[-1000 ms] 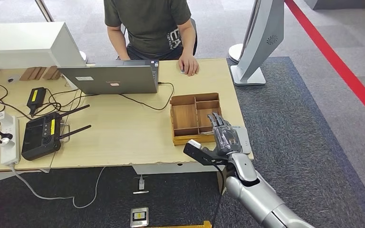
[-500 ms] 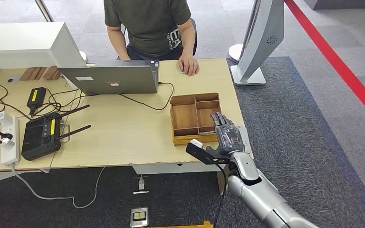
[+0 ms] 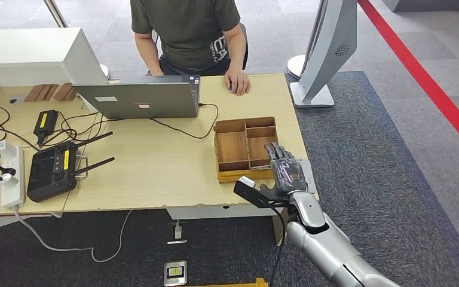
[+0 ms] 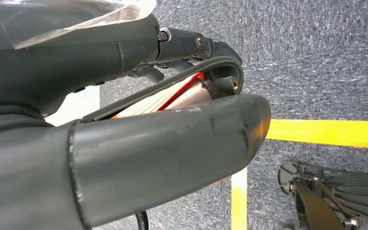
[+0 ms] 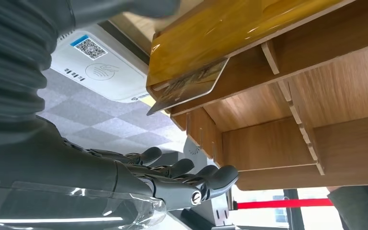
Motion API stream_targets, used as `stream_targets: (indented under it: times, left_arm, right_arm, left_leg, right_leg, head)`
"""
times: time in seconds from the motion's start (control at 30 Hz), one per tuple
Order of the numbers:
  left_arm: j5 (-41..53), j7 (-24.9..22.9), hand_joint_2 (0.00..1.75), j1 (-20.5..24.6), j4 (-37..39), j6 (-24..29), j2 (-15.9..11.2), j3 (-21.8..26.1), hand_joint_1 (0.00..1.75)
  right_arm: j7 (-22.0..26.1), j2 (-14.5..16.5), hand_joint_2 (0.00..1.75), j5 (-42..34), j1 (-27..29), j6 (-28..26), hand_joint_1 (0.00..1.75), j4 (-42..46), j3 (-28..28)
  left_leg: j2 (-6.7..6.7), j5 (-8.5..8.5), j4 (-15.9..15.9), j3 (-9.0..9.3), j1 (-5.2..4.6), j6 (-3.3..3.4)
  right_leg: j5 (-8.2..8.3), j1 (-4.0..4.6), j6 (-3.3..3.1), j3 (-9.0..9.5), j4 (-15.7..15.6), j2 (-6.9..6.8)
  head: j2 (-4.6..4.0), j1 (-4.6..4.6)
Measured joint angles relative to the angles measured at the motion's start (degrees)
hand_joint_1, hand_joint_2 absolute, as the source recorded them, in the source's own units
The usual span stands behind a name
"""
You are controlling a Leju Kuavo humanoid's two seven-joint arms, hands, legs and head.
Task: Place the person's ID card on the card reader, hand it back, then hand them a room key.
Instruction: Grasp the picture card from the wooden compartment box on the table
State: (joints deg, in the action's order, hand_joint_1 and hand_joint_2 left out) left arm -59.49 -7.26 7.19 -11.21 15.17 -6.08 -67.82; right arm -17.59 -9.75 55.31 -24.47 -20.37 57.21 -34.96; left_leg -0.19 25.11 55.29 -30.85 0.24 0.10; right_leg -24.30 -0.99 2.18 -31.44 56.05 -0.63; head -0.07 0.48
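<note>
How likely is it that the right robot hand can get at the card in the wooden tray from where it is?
Probably yes. The right robot hand hovers by the wooden tray's near right corner, holding nothing. The card pokes out past the tray's edge with nothing lying over it.

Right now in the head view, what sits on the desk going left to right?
Power strip → black controller with antennas → laptop → wooden compartment tray → right robot hand, over the white card reader at the desk's right edge.
</note>
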Motion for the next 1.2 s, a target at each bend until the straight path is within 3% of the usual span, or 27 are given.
stream_targets:
  times: [0.37, 1.2]
  left_arm:
    - [-0.19, -0.31, 0.0, 0.0, 0.0, 0.08, 0.0, 0.0, 0.0]
    - [-0.2, 0.26, 0.0, 0.0, -0.01, 0.26, 0.0, 0.0, 0.0]
  right_arm:
    - [0.07, 0.11, 1.75, 0.2, 0.45, 1.78, 1.75, 0.01, 0.01]
    - [1.8, 0.46, 1.75, 0.75, 0.83, -0.27, 1.75, -0.27, 0.58]
  left_leg:
    - [0.0, 0.0, 0.0, 0.0, 0.0, 0.0]
    - [0.01, 0.0, 0.0, 0.01, 0.0, 0.0]
  right_leg:
    - [0.0, 0.0, 0.0, 0.0, 0.0, 0.0]
    - [0.0, 0.0, 0.0, 0.01, 0.0, 0.01]
  head:
    - [0.0, -0.01]
    - [0.0, 0.0]
